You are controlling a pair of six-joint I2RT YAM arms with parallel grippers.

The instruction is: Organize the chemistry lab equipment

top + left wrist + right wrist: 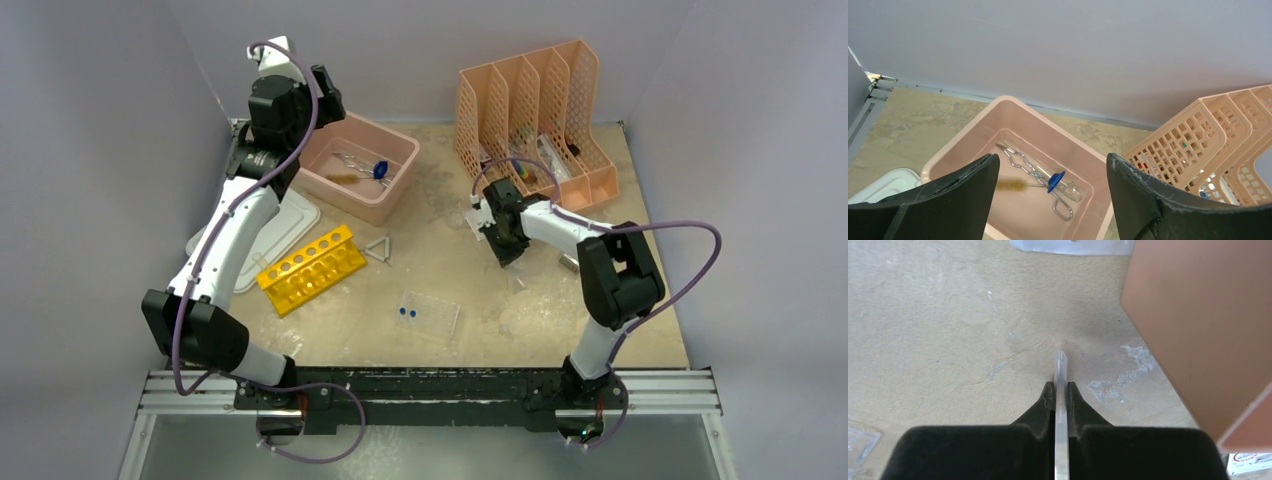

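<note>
L arm stretches to the far-left corner, L pincer (1050,165) spread wide above the pink tub (370,205) holding the metal tongs (1018,161). R arm folds low beside the peach file holder (500,100), R pincer (1061,387) clamped on a thin clear strip (1061,365). Yellow rack (310,268), wire triangle (378,248) & clear tray (435,318) sit mid-counter btwn the arms.

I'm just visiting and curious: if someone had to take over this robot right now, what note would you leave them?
Left gripper: open, empty, above the pink tub.
Right gripper: shut on a thin clear strip, near the peach file holder.
Done: metal tongs lie in the tub.
Remaining: yellow rack, wire triangle and clear tray with blue-capped vials sit loose on the table.
</note>
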